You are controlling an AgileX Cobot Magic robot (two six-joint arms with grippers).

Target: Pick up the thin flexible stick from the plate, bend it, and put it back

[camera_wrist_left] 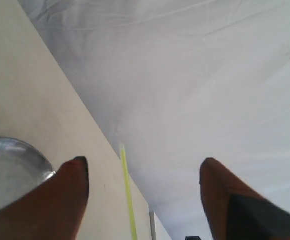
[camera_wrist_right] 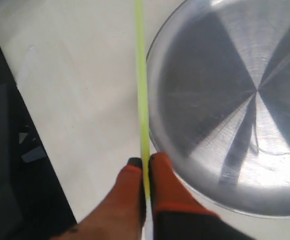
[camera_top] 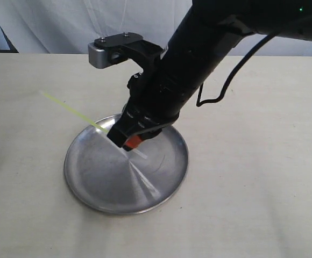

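Right tool (camera_wrist_right: pixel 144 162), closest to its wrist camera: orange fingers pressed together on the thin flexible stick (camera_wrist_right: pixel 141 90), gripped near one end. The yellow-green length runs straight out from the grip, lifted off the bench (camera_top: pixel 263 177), past the rim of the plate (camera_top: pixel 107 180) on its far left side, and points toward the far left corner of the bench. A short whitish tip sticks out of the other side of the grip, above the plate's bare surface. The plate lies flat on the bench, left of the middle. Its steel shows blurred light and dark streaks that fan out from its centre. Left tool (camera_wrist_left: pixel 144 161): jaws wide apart and holding nothing. The stick shows in the gap between them, touching neither finger. White cloth (camera_top: pixel 64 24) hangs behind the bench's far edge.
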